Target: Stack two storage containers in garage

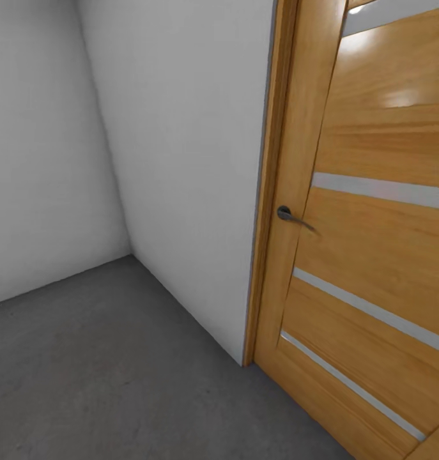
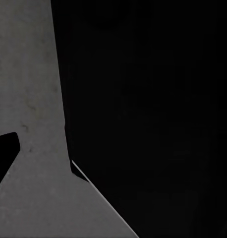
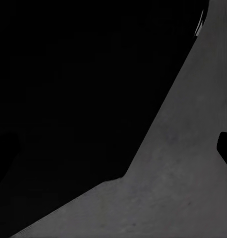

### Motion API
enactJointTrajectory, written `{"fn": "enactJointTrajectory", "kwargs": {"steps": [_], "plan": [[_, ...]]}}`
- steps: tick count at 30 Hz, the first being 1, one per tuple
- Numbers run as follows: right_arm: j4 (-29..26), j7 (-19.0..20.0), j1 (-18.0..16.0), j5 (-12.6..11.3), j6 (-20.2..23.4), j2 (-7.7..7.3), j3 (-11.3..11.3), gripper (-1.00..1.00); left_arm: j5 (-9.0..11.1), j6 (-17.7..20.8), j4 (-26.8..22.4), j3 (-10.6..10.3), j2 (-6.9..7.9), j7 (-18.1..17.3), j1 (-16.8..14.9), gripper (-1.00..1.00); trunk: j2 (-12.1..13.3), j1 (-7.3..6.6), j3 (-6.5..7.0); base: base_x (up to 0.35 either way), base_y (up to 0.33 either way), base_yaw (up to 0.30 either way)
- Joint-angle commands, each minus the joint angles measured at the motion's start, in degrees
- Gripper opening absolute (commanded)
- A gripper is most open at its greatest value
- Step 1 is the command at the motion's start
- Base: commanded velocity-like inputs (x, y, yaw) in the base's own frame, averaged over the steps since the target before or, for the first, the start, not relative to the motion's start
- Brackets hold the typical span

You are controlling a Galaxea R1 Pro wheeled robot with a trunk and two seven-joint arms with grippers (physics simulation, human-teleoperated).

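**A:** Grey concrete floor (image 1: 104, 370) runs across the near and left part of the head view, rough and plain. What sits on it?

**B:** I can see no objects on it. It reaches back to a corner where two plain white walls meet: one wall (image 1: 34, 153) on the far left, the other wall (image 1: 187, 160) running from that corner toward the near right.

**A:** And on the right?

**B:** An orange-wood door (image 1: 372, 255) takes up the right side, with its frame touching the end of the white wall. It has pale horizontal slits (image 1: 379, 189) across it and a dark lever handle (image 1: 289, 216) on its left edge. By those features, this looks like the garage.

**A:** Where are the storage containers?

**B:** From these views I cannot tell where either one is.

**A:** How do the tools stand?

**B:** I cannot tell for either arm. The left wrist view has a large black shape against the grey concrete (image 2: 29, 188), with a small dark piece at one edge. The right wrist view is much the same: black mass on one side, grey concrete (image 3: 183, 188) on the other, and a small dark tip at the border. Too dark to make out any fingers.
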Motion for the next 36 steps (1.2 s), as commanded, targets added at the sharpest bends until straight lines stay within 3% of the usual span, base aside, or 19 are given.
{"fn": "enactJointTrajectory", "kwargs": {"steps": [1,8,22,36], "plan": [[0.0,0.0,0.0,0.0,0.0,0.0,0.2,1.0,0.0,0.0,0.0,-0.1,0.0,0.0,0.0,1.0,0.0,0.03,0.0,0.324,0.0,-0.227],[0.0,0.0,0.0,0.0,0.0,0.0,0.2,1.0,0.0,-0.1,0.0,-0.1,-0.03,0.0,0.0,1.0,0.0,0.03,0.17,0.324,0.0,-0.141],[0.0,0.0,0.0,0.1,0.0,0.0,0.2,1.0,-1.5,-0.1,0.0,-1.3,-0.35,-0.4,0.0,1.0,0.0,0.03,0.19,0.145,0.0,-0.007],[0.0,-0.1,0.0,0.1,0.0,0.0,0.2,1.0,-1.5,0.2,0.0,-1.4,-0.27,-0.5,0.0,1.0,0.0,0.03,0.23,0.302,0.0,-0.014]]}}
